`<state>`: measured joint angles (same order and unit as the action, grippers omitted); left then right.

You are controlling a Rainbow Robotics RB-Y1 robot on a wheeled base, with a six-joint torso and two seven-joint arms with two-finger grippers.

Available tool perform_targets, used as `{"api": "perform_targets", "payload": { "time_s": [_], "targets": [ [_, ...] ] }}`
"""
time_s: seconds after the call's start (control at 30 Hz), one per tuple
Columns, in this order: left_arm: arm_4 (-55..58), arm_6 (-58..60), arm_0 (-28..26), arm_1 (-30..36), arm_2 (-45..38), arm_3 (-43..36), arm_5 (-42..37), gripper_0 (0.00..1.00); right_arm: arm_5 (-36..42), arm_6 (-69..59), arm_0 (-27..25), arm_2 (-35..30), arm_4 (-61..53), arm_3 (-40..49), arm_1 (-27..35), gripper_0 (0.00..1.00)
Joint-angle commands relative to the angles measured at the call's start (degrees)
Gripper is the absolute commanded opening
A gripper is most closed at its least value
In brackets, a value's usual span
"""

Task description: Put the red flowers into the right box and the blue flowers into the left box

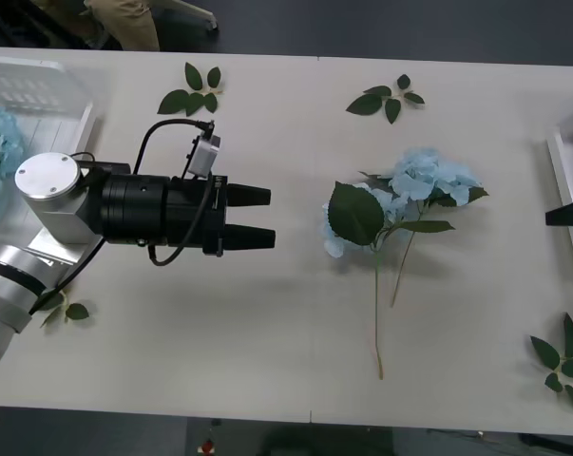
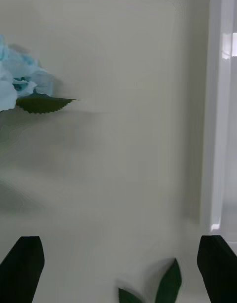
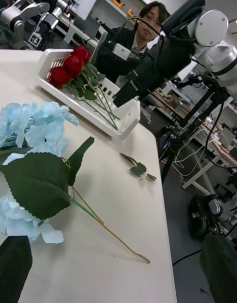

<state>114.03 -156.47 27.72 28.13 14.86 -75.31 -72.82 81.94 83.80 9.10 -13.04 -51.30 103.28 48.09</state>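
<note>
While fluffy blue flowers (image 1: pixel 414 195) lie flat, left hand (image 1: pixel 259 218) hovers w/ fingers apart.

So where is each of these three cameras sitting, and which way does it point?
Front view: above the arms, looking down at the table; left gripper shows, open.
Right wrist view: close over the table beside the right box; its fingertips show apart.
Left wrist view: low, facing across to the red flowers.
All three share the blue flowers.

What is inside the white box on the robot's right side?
Red flowers lie inside the right box, heads bunched at one end, green stems stretching along it. Their leaves cover the bottom beneath them, so anything under the bunch cannot be seen.
</note>
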Motion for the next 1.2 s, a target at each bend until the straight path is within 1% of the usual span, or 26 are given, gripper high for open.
{"api": "perform_targets", "payload": {
  "time_s": [0.03, 0.13, 0.27, 0.47, 0.63, 0.87, 1.0, 1.2],
  "targets": [
    [1.6, 1.5, 3.0, -0.7, -2.1, -2.8, -3.2, 1.0, -1.6, -4.9, 0.0, 3.3, -0.3, 4.0, -0.4, 0.91],
    [1.5, 1.5, 4.8, -0.1, -2.4, -5.6, -5.3, 1.0, -3.7, -7.9, 0.0, 6.6, -0.6, 5.2, -0.4, 0.91],
    [-0.2, 1.5, 5.1, 1.3, -2.6, -10.7, -5.3, 1.0, -6.8, -11.4, 0.7, 11.5, -0.7, 6.0, -0.5, 0.92],
    [-1.7, 1.5, 4.4, 0.9, -2.6, -12.8, -5.5, 1.0, -10.1, -16.6, 3.4, 18.1, -0.1, 6.1, -0.5, 0.92],
    [-2.5, 1.5, 3.3, 0.5, -2.6, -13.7, -5.1, 1.0, -12.1, -18.7, 5.0, 21.9, 0.7, 6.1, -1.9, 0.92],
    [-2.6, 1.5, 2.8, 0.5, -2.5, -13.7, -5.1, 1.0, -12.3, -18.9, 5.1, 23.1, 2.8, 6.1, -5.5, 0.92],
    [-2.9, 1.5, 2.7, 0.5, -2.6, -13.7, -5.1, 1.0, -12.4, -18.9, 5.6, 24.5, 6.2, 6.0, -7.2, 0.91],
    [-2.9, 1.5, 2.8, 0.5, -2.6, -13.7, -5.1, 1.0, -13.4, -19.7, 6.6, 27.7, 9.8, 5.6, -7.7, 0.92]
  ]
}}
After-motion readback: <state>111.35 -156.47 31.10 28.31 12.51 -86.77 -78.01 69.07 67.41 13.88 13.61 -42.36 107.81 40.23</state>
